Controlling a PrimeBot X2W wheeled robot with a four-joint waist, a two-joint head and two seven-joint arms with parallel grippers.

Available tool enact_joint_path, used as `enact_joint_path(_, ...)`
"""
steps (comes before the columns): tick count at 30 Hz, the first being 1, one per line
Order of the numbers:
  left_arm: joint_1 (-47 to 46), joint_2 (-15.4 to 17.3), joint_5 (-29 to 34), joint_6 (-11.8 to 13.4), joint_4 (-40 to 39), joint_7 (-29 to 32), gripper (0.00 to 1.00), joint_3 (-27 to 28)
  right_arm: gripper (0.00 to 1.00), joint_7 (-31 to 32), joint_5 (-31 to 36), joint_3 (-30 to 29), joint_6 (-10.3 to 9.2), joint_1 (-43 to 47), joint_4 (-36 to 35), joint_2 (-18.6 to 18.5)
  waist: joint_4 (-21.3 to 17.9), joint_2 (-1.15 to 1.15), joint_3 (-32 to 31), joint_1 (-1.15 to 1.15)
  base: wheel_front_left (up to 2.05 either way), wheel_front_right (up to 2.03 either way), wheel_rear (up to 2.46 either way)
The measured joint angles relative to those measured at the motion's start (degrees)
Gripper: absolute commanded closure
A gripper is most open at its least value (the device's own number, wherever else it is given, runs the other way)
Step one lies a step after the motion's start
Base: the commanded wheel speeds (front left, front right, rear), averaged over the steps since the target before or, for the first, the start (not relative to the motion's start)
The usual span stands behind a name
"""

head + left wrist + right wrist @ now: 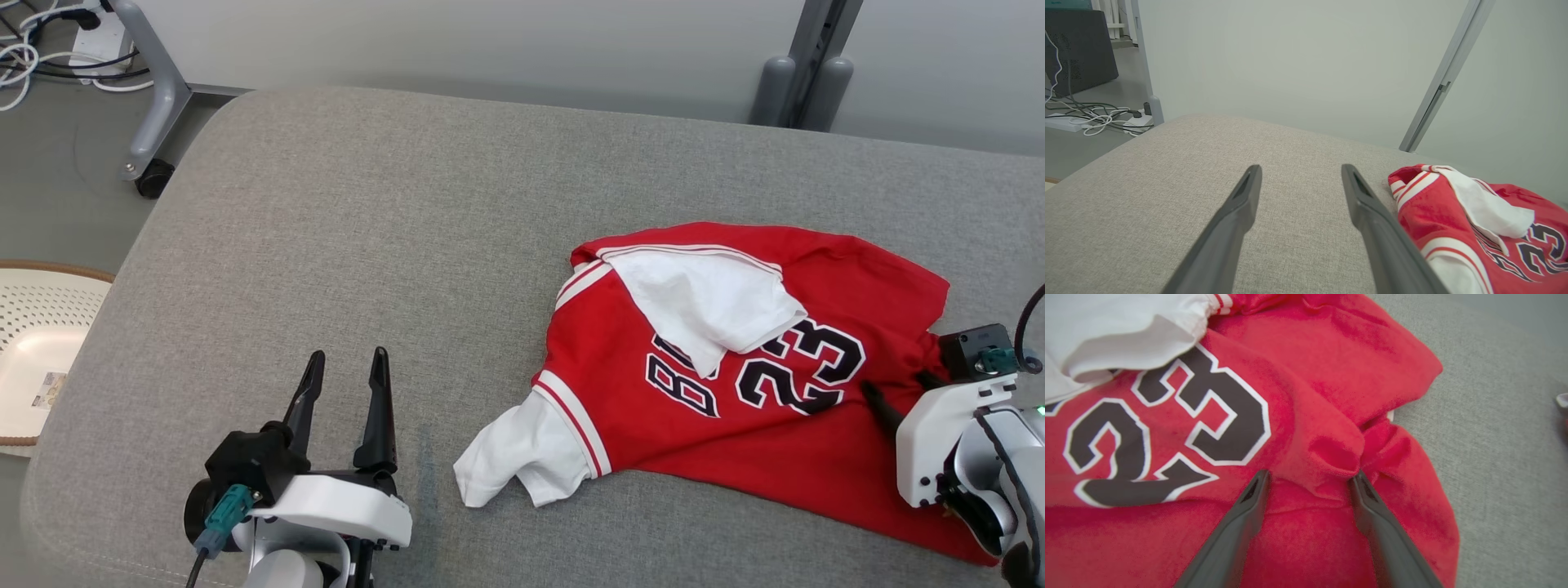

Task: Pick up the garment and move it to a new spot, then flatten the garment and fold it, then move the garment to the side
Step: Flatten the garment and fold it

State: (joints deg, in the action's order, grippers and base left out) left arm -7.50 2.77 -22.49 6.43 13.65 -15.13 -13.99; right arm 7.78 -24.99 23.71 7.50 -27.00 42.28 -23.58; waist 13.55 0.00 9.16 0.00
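1. Head view: red short-sleeved jersey point(620, 343) with white sleeves and a black "23" lies crumpled on the right half of the grey fabric-covered tabletop point(367, 229). One white sleeve is folded across the chest; the other sticks out at the near-left edge.
2. Left gripper point(349, 355) sits low at the near-left, over bare fabric, well apart from the jersey. Its fingers are spread with nothing between them.
3. Right gripper point(896, 384) is at the jersey's right side, dark fingers pointing in over the red cloth beside the "23".
4. On the floor to the left are a white perforated basket point(41, 343) with a woven rim, a grey castor leg point(155, 106), and white cables point(24, 57).
5. Left wrist view: left gripper point(1301, 167) has its fingers apart above the bare tabletop point(1167, 183). The jersey point(1425, 212) is to the right of the right-hand finger; they don't touch.
6. Right wrist view: right gripper point(1310, 473) has its fingers wide apart, with the tips down at the jersey point(1310, 396) straddling a raised red fold, not clamped on it. The "23" is at the left and the tabletop point(1494, 416) at the right.
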Motion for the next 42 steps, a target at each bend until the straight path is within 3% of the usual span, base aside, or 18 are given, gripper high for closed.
enact_joint_path(1,0.00,0.00,0.07,-0.01,0.07,0.00,0.00,-0.02,0.61,-0.23,-0.24,0.36,0.00,-0.40,0.64,0.02,0.07,0.00,-0.04,0.00,0.00,0.00,0.00)
enact_joint_path(3,0.00,0.01,0.20,-0.07,0.24,0.00,0.00,-0.14,0.84,-1.40,-0.18,1.10,0.00,-1.00,1.44,0.00,0.25,0.00,-0.12,0.00,0.00,0.00,0.00)
enact_joint_path(4,0.00,0.01,0.20,-0.07,0.31,0.00,0.00,-0.20,1.00,-2.10,-0.04,1.37,0.00,-1.32,1.85,-0.04,0.33,0.00,-0.16,0.00,0.00,0.00,0.00)
enact_joint_path(16,-0.14,-0.01,0.31,-0.38,0.37,0.00,0.00,-0.82,1.00,-7.50,5.04,3.48,0.00,-13.26,6.23,0.16,0.58,0.00,0.46,0.00,0.00,0.00,0.00)
enact_joint_path(27,-1.99,0.01,0.30,-0.51,0.32,0.00,0.00,-1.78,1.00,-10.94,11.82,5.17,0.00,-26.67,16.93,2.56,3.47,0.00,3.82,0.00,0.00,0.00,0.00)
enact_joint_path(28,-2.27,0.01,0.30,-0.51,0.24,0.00,0.00,-1.82,0.67,-11.35,12.14,5.08,0.00,-27.27,18.17,3.11,3.71,0.00,4.15,0.00,0.00,0.00,0.00)
enact_joint_path(29,-2.41,0.02,0.29,-0.51,0.18,0.00,0.00,-1.86,0.53,-11.91,12.55,4.87,0.00,-27.80,19.40,3.65,3.93,0.00,4.49,0.00,0.00,0.00,0.00)
enact_joint_path(30,-2.43,0.01,0.24,-0.51,0.16,0.00,0.00,-1.92,0.00,-12.50,12.68,4.45,0.00,-28.21,20.58,4.03,4.10,0.00,4.79,0.00,0.00,0.00,0.00)
enact_joint_path(36,-2.55,0.02,0.24,-0.23,0.04,0.00,0.00,-1.23,0.00,-19.08,12.65,2.29,0.00,-29.59,24.91,7.06,3.19,0.00,5.29,0.00,0.00,0.00,0.00)
enact_joint_path(42,-2.13,0.02,0.54,-0.03,-0.01,0.00,0.00,-0.56,0.00,-22.03,7.71,-0.99,0.00,-27.54,23.79,5.70,0.43,0.00,4.04,0.00,0.00,0.00,0.00)
